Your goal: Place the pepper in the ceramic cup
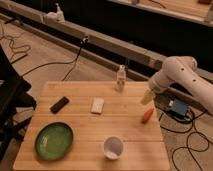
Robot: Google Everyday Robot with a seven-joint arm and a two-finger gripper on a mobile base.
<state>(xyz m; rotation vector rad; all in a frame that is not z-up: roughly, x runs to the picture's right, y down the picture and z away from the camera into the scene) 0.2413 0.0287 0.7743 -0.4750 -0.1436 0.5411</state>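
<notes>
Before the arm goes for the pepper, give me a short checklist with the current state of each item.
1. Pepper free to pick: ok. The pepper lies alone near the right edge of the table.
2. Gripper near the pepper: ok. The gripper hangs just beyond it, not touching it.
3. Gripper height over the wood: cannot tell.
4. Cup ready: ok. The cup stands upright near the front edge and looks empty.
5. Way from pepper to cup: ok. Nothing stands between them.
6. Pepper in the cup: not ok, not yet done.
</notes>
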